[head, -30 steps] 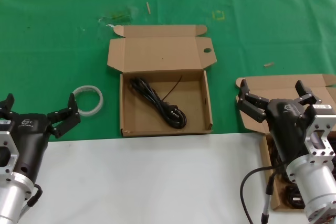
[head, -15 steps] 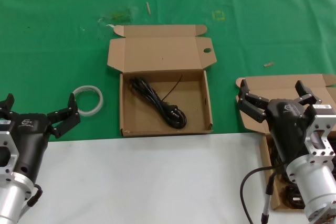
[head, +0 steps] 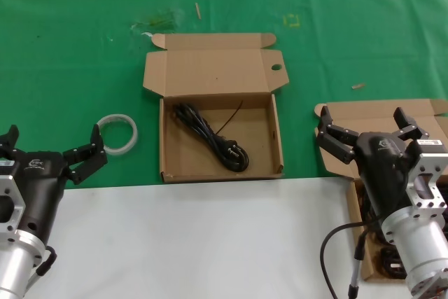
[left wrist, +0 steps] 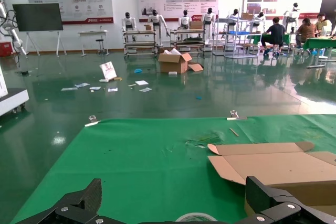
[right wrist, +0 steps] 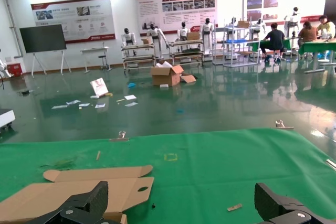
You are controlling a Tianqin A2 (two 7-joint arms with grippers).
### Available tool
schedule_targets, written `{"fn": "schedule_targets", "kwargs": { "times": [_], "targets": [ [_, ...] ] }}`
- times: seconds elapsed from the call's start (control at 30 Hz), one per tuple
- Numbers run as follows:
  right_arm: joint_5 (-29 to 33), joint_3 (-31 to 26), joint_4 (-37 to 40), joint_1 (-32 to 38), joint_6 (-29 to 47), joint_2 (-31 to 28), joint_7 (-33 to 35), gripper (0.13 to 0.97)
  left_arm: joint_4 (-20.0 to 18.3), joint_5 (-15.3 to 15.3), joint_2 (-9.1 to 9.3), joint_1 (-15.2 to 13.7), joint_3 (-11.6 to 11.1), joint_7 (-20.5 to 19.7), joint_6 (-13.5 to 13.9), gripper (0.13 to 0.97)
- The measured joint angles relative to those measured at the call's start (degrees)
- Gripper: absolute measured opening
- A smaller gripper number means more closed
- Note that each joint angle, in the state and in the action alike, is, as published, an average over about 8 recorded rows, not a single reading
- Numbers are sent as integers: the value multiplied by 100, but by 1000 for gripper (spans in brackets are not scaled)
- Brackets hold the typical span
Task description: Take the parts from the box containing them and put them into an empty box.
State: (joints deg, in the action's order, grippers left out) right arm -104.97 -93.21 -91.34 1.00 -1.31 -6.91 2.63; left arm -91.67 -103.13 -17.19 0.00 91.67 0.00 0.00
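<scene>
- The parts are black bundled power cords; one cord (head: 211,136) lies diagonally in the middle box (head: 221,173), and more dark cords (head: 389,260) show in the right box (head: 369,111), mostly hidden behind the right arm
- A cord like this is judged light, soft and floppy, with a glossy skin that may slip; the tied middle of the coil looks like the safest place to pinch, since a loose loop or a plug end would dangle and could snag a box wall
- The middle box sits open on the green cloth (head: 70,54), its lid folded to the far side with a round hole (head: 276,68) in the lid's right flap; it holds just the one cord, with much bare floor around it
- The right box is at the near right edge, lid open to the far side; how many cords remain inside cannot be told
- The right gripper (head: 367,129) hangs over the far part of the right box, fingers spread wide and holding nothing
- The left gripper (head: 50,146) waits at the near left, fingers also spread and empty, just beside the white tape ring (head: 116,134)
</scene>
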Motion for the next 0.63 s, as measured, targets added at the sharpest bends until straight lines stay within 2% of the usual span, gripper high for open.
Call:
{"fn": "schedule_targets", "kwargs": {
  "times": [0.63],
  "targets": [
    [0,0,0,0,0,0,0,966,0,0,0,0,0,0,0,965]
  ]
}}
